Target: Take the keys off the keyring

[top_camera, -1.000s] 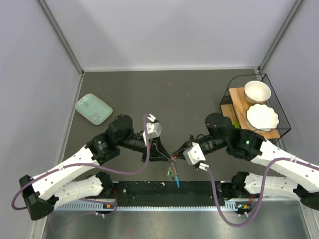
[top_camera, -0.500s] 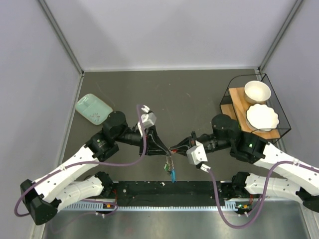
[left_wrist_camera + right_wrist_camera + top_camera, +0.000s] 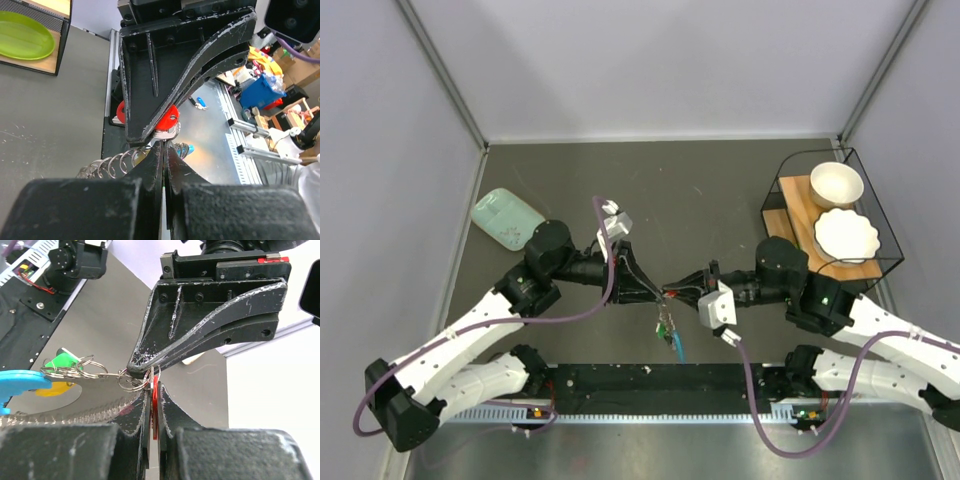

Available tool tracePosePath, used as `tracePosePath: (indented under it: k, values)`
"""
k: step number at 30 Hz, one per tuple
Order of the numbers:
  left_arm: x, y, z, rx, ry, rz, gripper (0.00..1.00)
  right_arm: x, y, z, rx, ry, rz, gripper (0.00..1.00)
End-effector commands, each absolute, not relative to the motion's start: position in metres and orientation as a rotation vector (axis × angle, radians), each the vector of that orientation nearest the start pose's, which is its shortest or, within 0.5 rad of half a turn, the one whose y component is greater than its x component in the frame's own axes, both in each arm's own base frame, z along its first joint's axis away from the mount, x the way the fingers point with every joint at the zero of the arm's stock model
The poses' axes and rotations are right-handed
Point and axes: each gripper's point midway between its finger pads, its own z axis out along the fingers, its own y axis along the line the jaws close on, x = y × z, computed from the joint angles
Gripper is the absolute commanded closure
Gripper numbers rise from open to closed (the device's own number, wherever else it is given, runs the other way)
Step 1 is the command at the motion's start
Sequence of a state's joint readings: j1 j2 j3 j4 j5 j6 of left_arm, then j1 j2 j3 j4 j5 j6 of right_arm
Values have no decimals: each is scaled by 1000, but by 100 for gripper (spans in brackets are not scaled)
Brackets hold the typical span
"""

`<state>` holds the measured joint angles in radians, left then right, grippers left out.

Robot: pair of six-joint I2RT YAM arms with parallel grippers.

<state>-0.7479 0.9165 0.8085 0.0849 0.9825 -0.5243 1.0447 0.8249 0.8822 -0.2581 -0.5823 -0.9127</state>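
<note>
My left gripper [image 3: 656,291] and right gripper [image 3: 676,294] meet tip to tip above the near middle of the table. The right gripper [image 3: 154,390] is shut on a red key [image 3: 155,397], held edge-on between its fingers. The left gripper [image 3: 164,146] is shut on a wire ring of the keyring [image 3: 134,381] right beside the red key [image 3: 168,115]. More silver rings [image 3: 112,164] trail away from it. A green key [image 3: 62,361], the blue loop [image 3: 19,381] and a grey toothed-edge piece [image 3: 75,405] hang from the rings, and show below the grippers in the top view [image 3: 669,331].
A mint-green flat box [image 3: 507,219] lies at the far left. A black wire rack [image 3: 778,190] at the far right holds a white bowl [image 3: 836,184] and a white scalloped plate [image 3: 846,235]. A black strip [image 3: 620,378] runs along the near edge.
Both wrists have swung away from the near edge, the right arm drawing back to the right. The meeting point of the tips has barely moved. The hanging bunch has shifted slightly.
</note>
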Motion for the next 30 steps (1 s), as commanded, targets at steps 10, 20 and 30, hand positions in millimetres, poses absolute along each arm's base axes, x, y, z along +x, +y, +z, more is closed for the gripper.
tracePosePath:
  k: [10, 20, 30]
  values:
    - [113, -279, 365, 838, 1413, -1674, 100, 96, 306, 304, -1592, 731, 704, 100]
    - [119, -275, 371, 762, 1414, -1716, 100, 98, 307, 298, -1568, 795, 712, 100]
    - [134, -271, 369, 675, 1437, -1702, 100, 97, 315, 289, -1572, 889, 750, 100]
